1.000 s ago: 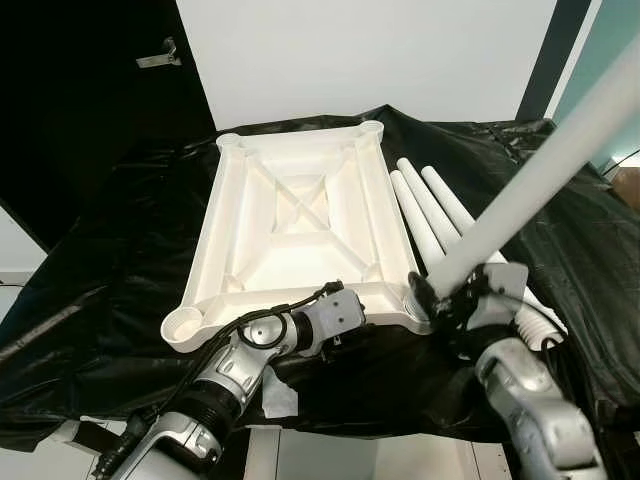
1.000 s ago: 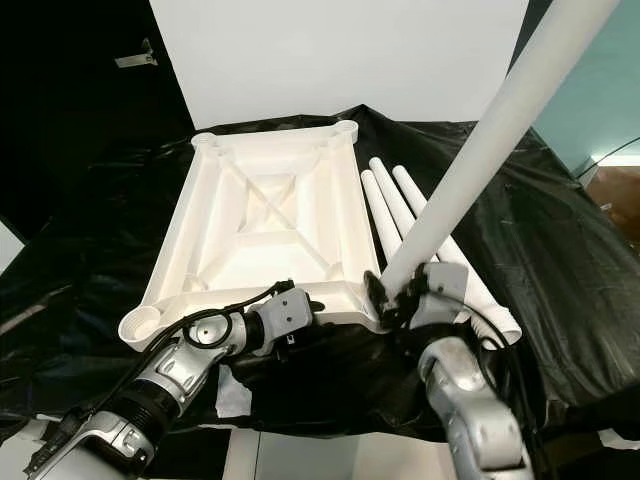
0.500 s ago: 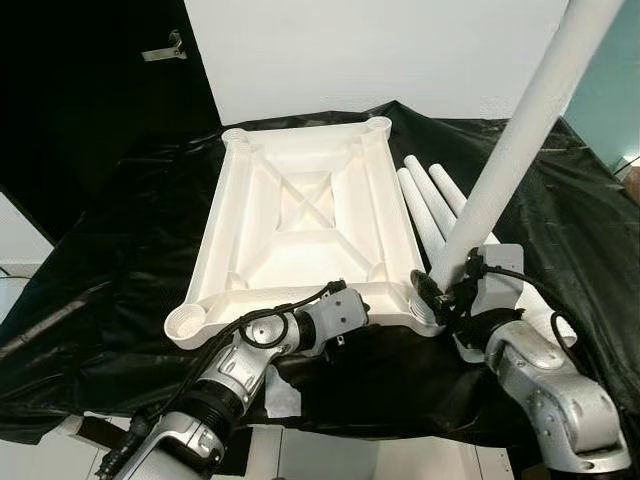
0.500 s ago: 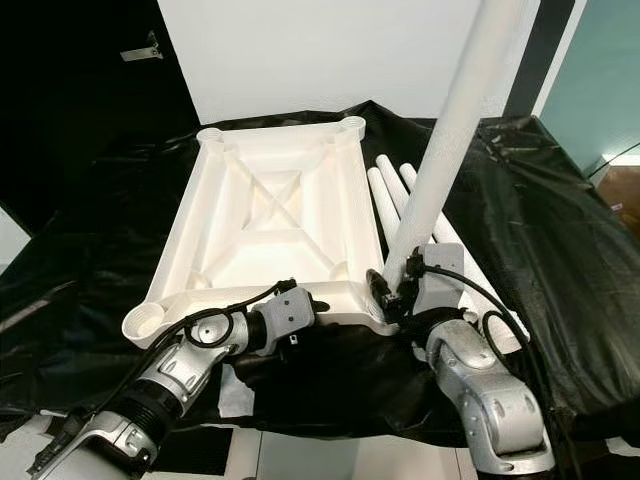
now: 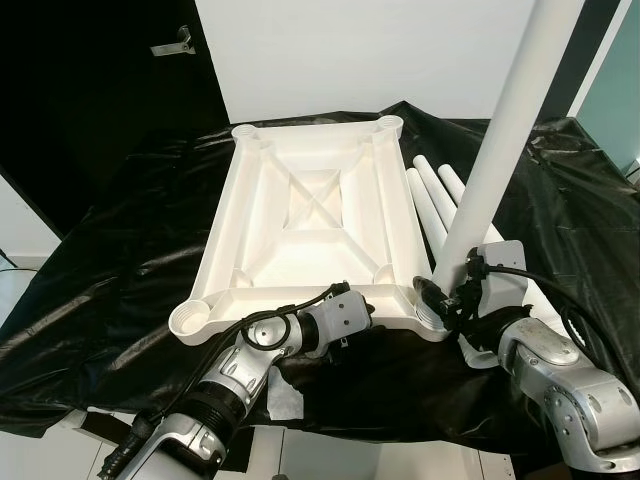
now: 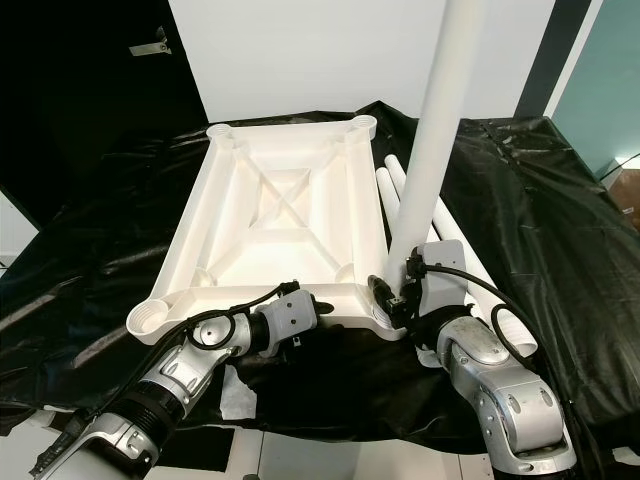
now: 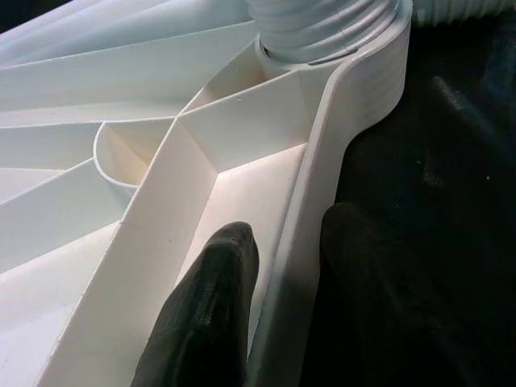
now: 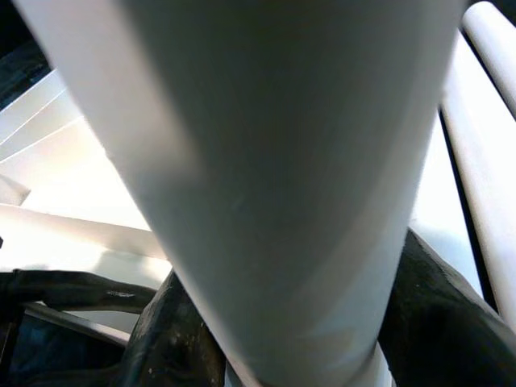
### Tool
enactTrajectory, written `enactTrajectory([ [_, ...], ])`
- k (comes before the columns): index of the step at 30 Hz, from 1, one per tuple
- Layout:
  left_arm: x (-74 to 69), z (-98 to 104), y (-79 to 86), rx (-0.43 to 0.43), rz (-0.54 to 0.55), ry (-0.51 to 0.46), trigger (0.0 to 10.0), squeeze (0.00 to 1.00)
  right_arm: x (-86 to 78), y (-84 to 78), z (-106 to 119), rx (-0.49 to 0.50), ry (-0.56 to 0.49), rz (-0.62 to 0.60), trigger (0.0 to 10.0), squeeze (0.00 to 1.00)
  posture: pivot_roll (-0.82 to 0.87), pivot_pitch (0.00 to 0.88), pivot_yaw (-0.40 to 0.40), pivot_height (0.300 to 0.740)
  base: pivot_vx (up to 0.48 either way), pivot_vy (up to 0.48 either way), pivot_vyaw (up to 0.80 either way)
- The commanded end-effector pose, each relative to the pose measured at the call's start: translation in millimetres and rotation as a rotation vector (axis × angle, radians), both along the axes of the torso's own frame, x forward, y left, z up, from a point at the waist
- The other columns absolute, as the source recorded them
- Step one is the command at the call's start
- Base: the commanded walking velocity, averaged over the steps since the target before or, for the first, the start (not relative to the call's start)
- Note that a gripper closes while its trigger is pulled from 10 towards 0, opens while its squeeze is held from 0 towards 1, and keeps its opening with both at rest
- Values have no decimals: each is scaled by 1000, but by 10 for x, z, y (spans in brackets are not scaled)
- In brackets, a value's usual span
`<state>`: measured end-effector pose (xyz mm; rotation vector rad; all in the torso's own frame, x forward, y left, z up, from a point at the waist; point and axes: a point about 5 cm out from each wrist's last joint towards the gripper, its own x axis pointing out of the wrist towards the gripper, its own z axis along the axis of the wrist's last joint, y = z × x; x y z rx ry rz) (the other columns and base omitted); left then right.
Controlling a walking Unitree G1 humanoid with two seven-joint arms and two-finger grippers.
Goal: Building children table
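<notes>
at the tabletop's (image 5: pixel 300 215) near edge, left pincer (image 7: pixel 278 314) pinches its rim; right pincer (image 5: pixel 445 298) grips the upright leg (image 5: pixel 495 160), top cropped.

Head eyes look down on the tabletop (image 5: pixel 300 220); wrist views sit close at its near edge.

Both grippers (image 5: pixel 345 335) (image 5: pixel 440 298) clamped, arms forward

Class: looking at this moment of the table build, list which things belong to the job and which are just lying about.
Job:
- white plastic tabletop, upside down
- white tube leg, upright at corner socket
- spare white legs
- left gripper
- right gripper

Lying about:
- black plastic sheet
- white tape scrap
</notes>
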<state>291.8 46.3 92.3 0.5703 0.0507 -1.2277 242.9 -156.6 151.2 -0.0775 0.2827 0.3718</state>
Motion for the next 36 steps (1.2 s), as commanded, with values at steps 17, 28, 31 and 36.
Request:
enactTrajectory([
  [17,12,-108,72,51,44,29,10000,0,-136,43,-389,-197,192,116,10000,0,-131,28,48,740,0,0,0],
  [28,21,-108,74,52,46,27,10000,0,-143,39,-402,-204,97,94,10000,0,-133,25,48,740,0,0,0],
  [31,22,-109,76,52,47,27,10000,0,-181,27,-442,-174,93,56,10000,0,-137,26,51,740,0,0,0],
  [36,19,-119,72,54,43,29,10000,0,-223,33,-478,-159,87,36,10000,0,-145,30,56,740,0,0,0],
])
